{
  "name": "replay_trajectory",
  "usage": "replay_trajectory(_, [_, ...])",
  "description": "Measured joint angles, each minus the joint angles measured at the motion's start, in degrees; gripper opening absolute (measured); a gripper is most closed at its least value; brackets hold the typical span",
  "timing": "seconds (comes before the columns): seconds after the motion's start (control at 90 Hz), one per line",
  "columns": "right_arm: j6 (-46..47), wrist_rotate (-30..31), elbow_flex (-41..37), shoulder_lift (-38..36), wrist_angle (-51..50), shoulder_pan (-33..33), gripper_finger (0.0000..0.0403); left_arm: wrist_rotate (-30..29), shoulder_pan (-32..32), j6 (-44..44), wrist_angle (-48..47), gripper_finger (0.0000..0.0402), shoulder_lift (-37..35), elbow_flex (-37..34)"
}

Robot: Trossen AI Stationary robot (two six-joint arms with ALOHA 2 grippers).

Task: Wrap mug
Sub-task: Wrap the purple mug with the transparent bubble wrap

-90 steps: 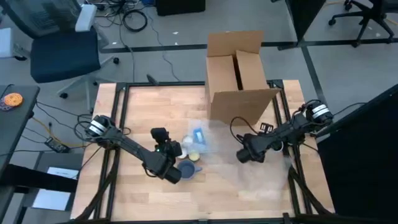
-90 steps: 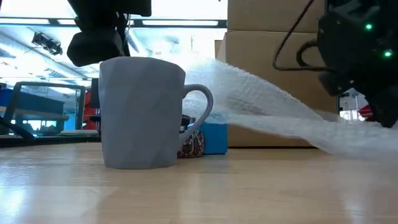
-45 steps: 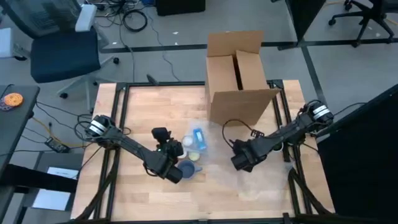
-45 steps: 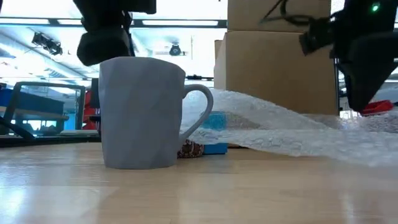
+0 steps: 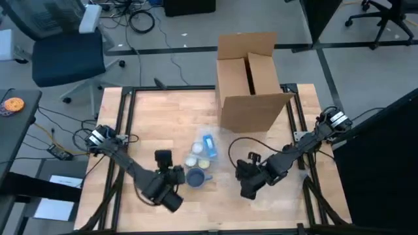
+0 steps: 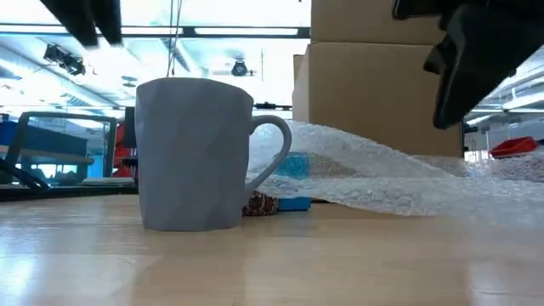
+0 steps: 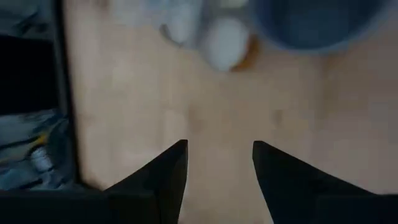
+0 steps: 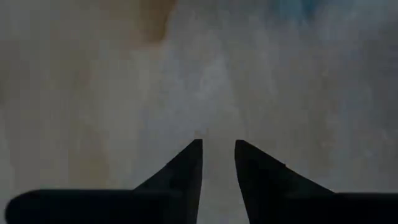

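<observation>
Overhead, the left arm runs from its base at the tabletop's left edge down toward the front, and its left gripper (image 5: 171, 196) hangs above the mug's rim height, on the mug's left and not touching it. Its jaws stand apart with nothing between them; the left wrist view shows bare wood in the gap and the mug's blue rim (image 7: 317, 25) farther ahead. The right arm reaches in from the right edge, bent at the elbow, with the right gripper (image 5: 247, 183) over the sheet of bubble wrap (image 5: 261, 163) that lies to the right of the mug. Its jaws show only a narrow gap, and whether they pinch the wrap cannot be told.

The mug stands upright on the wooden tabletop (image 5: 150, 117), handle (image 6: 276, 144) toward the wrap, whose edge lies just behind it in the low view. A small blue box (image 5: 208, 145) and pale round items rest just behind the mug. An open cardboard box (image 5: 251, 81) stands at the back of the tabletop. Beyond are an office chair (image 5: 65, 55) and loose cables on a grey floor.
</observation>
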Motion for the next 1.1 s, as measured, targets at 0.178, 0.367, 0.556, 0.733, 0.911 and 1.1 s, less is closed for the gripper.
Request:
replay_trajectory(0.178, [1.0, 4.2, 0.0, 0.0, 0.0, 0.6, 0.0072, 2.3, -3.1, 7.7, 11.1, 0.0167, -0.4, 5.8])
replay_trajectory(0.367, [2.0, 7.8, 0.0, 0.0, 0.1, 1.7, 0.0072, 10.7, -2.5, 18.9, 27.9, 0.0167, -0.2, 4.7])
replay_trajectory(0.556, [2.1, 12.7, 0.0, 0.0, 0.7, 3.3, 0.0072, 11.3, 1.7, 19.0, 31.0, 0.0167, 0.0, 2.2])
replay_trajectory(0.733, [2.0, 13.7, 0.0, 0.0, 0.6, 4.0, 0.0072, 20.1, 5.4, 20.4, 36.0, 0.0167, 0.0, -2.8])
replay_trajectory(0.911, [1.9, 14.6, 0.0, 0.0, 0.6, 4.0, 0.0072, 17.2, 8.2, 20.8, 40.6, 0.0167, 0.0, -8.5])
replay_trajectory(1.1, [1.9, 15.0, 0.0, 0.0, 1.4, 4.0, 0.0072, 15.2, 10.4, 21.5, 41.1, 0.0168, 0.0, -11.5])
